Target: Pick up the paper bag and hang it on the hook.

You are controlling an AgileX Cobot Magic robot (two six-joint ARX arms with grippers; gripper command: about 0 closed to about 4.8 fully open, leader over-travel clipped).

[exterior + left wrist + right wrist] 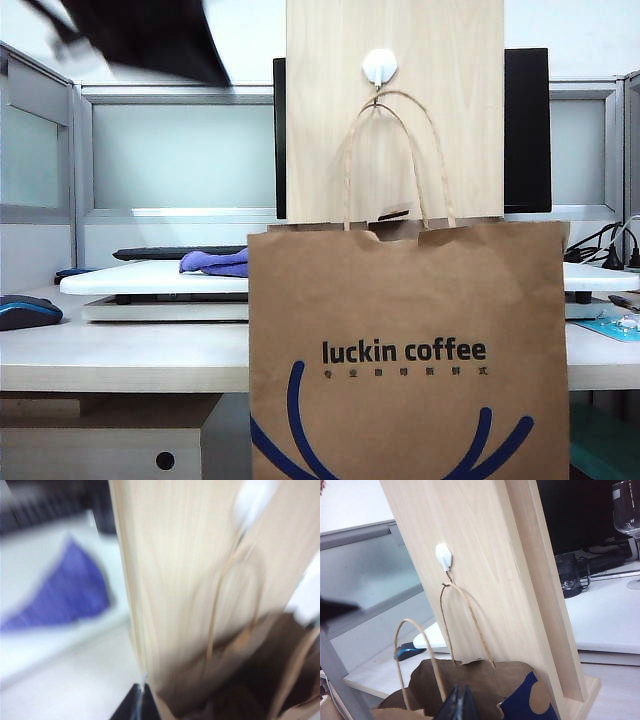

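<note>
We see the paper bag (408, 350) hanging in front of the pale wooden board (440, 120). One of its twisted handles (398, 150) goes up and loops over the hook (379, 68), which is fixed high on the board. The bag faces the exterior camera with the words "luckin coffee" and blue curved lines on it, and its lower part covers the front edge of the counter (120, 355).

In the right wrist view the same handle (462, 620) sits on the small metal hook under the white base (443, 557), while the second handle (417, 650) stands free above the open mouth of the bag (470, 677). The right gripper (459, 705) shows only as two dark fingertips pressed together, clenched and grasping nothing, just above the bag's mouth.

The left wrist view is much blurred. There the left gripper (136, 705) is a dark tip close to the edge of the board (175, 580), beside the bag's opening (240, 680); it is clenched, and we see nothing between its fingers. In the exterior view a dark blurred shape (150, 35) at the upper left corner is probably the left arm, well apart from the bag.

On the counter behind we see a purple cloth (215, 262) on a white tray (140, 278), a dark mouse (28, 312) near the left edge, and a black monitor (527, 130) behind the board.
</note>
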